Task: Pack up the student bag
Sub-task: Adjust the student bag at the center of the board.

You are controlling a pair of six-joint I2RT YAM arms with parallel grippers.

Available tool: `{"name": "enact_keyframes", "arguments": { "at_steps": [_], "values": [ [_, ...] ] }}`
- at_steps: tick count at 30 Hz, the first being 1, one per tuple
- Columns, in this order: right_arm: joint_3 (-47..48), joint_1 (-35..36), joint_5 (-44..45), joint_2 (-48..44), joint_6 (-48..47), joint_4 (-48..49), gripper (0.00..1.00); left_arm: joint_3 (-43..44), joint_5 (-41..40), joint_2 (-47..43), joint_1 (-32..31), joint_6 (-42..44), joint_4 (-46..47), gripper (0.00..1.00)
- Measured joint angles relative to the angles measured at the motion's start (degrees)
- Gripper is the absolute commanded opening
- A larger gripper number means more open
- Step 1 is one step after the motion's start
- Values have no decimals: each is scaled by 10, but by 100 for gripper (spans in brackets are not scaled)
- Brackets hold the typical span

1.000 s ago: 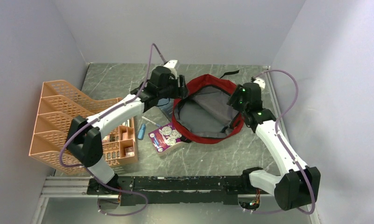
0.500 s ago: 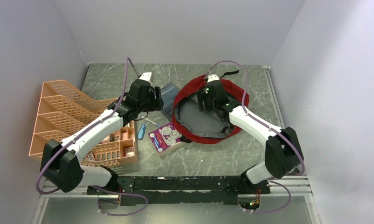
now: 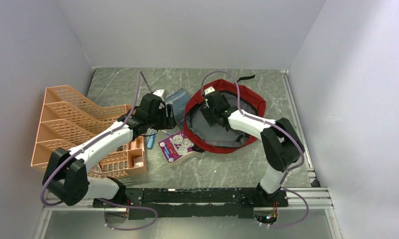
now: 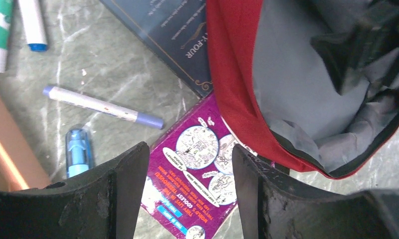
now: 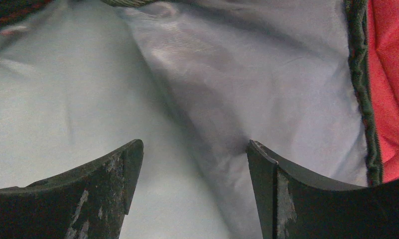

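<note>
Left tool [image 4: 190,154] gapes empty over the purple booklet [image 4: 199,177] just left of the student bag [image 3: 252,102]; right tool [image 5: 195,147] spreads empty inside it.

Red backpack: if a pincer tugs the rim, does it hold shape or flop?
Probably flops: the rim of the red backpack sags unevenly and its grey lining lies in folds. Looks empty, so likely light and may drag rather than open. Its edge appears to overlap the purple booklet, which might shift too.
</note>
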Motion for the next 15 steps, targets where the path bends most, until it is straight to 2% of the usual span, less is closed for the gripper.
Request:
{"name": "enact_keyframes", "arguments": {
  "at_steps": [5,10,15],
  "values": [
    [6,1,61,47,-31,14,74,0,27,9,-5,-1,12,65],
    [36,0,143,103,-72,38,46,0,31,12,-5,0,12,65],
    [56,-25,167,114,-90,47,21,0,31,12,-5,-1,12,65]
  ]
}}
